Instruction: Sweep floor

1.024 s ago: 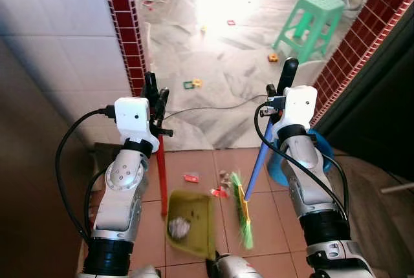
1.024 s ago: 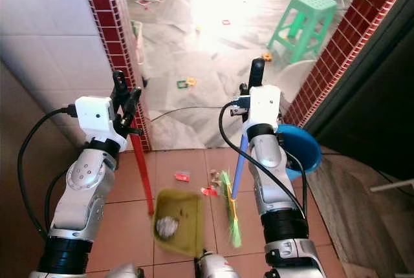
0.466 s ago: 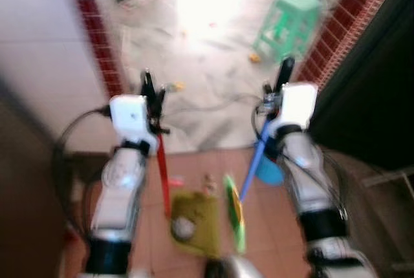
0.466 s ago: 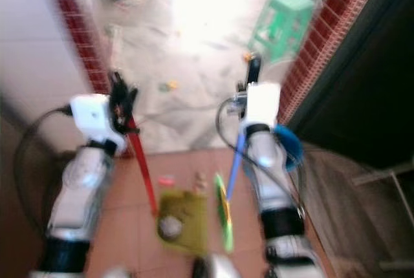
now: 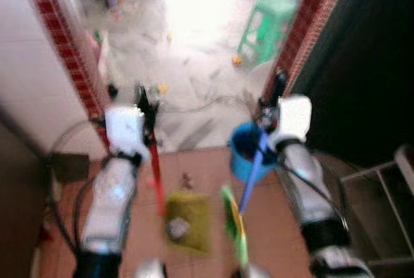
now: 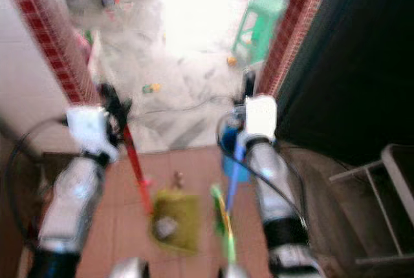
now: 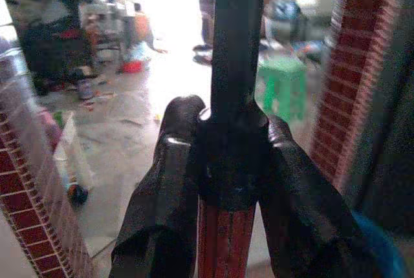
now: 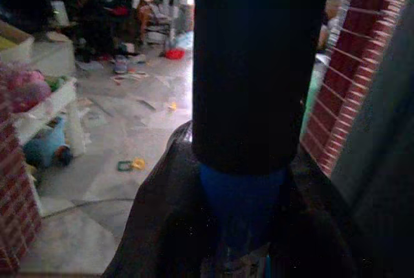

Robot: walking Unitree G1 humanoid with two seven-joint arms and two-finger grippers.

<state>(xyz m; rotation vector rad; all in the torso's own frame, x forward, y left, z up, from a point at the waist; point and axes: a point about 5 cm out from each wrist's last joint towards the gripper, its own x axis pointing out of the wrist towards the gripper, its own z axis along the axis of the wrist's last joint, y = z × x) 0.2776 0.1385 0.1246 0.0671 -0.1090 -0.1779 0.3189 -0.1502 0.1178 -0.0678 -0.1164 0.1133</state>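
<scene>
My left gripper [image 5: 145, 106] is shut on the red handle [image 5: 156, 174] of a yellow-green dustpan [image 5: 187, 221], which rests on the terracotta tiles with a crumpled white scrap [image 5: 176, 228] in it. In the left wrist view both black fingers [image 7: 162, 207] clamp the red-and-black handle [image 7: 226, 239]. My right gripper [image 5: 275, 97] is shut on the blue broom handle [image 5: 253, 174]; the green and yellow bristles [image 5: 234, 229] touch the floor just right of the dustpan. The right wrist view has that blue handle [image 8: 242, 207] close up between the fingers. A small piece of litter [image 5: 186, 180] lies beyond the pan.
A blue bucket [image 5: 239, 155] stands by the red brick pillar [image 5: 301, 26] on the right. A green stool [image 5: 265, 22] and scattered toys sit on the marble floor [image 5: 194, 84] ahead. A white tiled wall with a brick edge [image 5: 61, 52] is left, a metal frame [image 5: 388, 213] right.
The whole view has shifted and blurred, so the camera has turned to the right; more of the metal frame has come into sight. Both grippers keep the same hold on the handles.
</scene>
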